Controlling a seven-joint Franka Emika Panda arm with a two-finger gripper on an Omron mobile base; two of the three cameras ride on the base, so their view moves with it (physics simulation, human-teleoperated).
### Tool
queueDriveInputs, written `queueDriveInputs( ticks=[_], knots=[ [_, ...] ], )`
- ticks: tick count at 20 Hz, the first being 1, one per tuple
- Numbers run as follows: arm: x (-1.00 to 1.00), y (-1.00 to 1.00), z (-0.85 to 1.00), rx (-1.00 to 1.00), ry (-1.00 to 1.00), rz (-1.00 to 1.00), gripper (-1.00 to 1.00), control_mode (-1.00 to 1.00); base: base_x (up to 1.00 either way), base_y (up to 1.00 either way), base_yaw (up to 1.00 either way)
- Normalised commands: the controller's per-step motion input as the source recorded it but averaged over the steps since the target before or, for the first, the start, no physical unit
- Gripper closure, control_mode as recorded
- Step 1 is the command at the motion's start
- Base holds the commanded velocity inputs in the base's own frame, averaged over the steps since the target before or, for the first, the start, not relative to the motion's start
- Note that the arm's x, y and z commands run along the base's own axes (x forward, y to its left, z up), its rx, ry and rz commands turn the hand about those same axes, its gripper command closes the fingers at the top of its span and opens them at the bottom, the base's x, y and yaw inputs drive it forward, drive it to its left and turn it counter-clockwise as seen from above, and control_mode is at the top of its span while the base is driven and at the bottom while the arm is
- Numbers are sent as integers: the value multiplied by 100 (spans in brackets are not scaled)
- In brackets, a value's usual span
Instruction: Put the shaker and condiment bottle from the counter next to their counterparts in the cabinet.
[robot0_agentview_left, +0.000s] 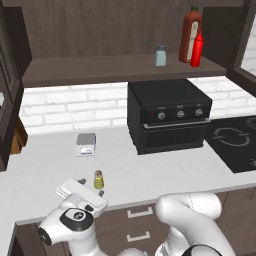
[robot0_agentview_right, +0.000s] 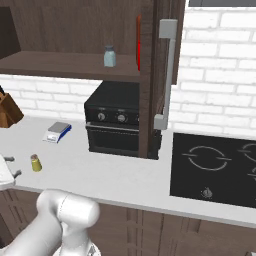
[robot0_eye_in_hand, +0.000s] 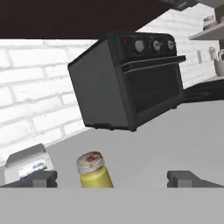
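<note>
Gripper (robot0_eye_in_hand: 112, 178) sits low at the counter's front edge, jaws wide apart w/ nothing between the pads; in hand view the two dark fingertips (robot0_eye_in_hand: 40, 178) stand either side of the shaker (robot0_eye_in_hand: 92, 169), which is upright just ahead of them, closer to the left tip, not touched. In left base view the hand (robot0_agentview_left: 82, 195) is just left of and in front of the shaker (robot0_agentview_left: 99, 179); right base view shows the shaker (robot0_agentview_right: 35, 162) on the white counter (robot0_agentview_right: 115, 175) nr the front, fingertips poking in at the left edge.

Behind the shaker, further back on the counter, a small grey-and-blue box (robot0_agentview_left: 86, 144) lies flat, well apart from it. To its right a black toaster oven (robot0_agentview_left: 167, 115) w/ three knobs stands against the white brick wall. Right of the oven, a black cooktop (robot0_agentview_right: 215, 170) is set into the counter. A knife block (robot0_agentview_right: 9, 111) sits at the far left by the wall.

Above, on the cabinet (robot0_agentview_left: 120, 67) shelf: pale blue-grey shaker (robot0_agentview_left: 160, 55) upright, and to its right the tall red-brown sauce bottle (robot0_agentview_left: 190, 35) w/ the condiment bottle (robot0_agentview_left: 197, 49) touching or just in front of it, both upright. In right base view a cabinet door hides most of the bottles; the pale shaker (robot0_agentview_right: 109, 56) is clear.
</note>
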Motion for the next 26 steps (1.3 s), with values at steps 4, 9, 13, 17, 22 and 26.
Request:
queueDriveInputs(
  ticks=[4,9,13,17,22,26],
  knots=[
    [29,0,-8,1,8,0,-100,-100,0,0,0],
    [31,0,-27,1,15,0,-100,-100,0,0,0],
    [37,0,-21,1,12,0,-100,-100,0,0,0],
    [44,0,-14,0,12,0,-100,-100,0,0,0],
    [18,-4,-10,0,6,0,-100,-100,0,0,0],
    [0,-26,-5,2,7,0,-100,-100,0,0,0]
  ],
)
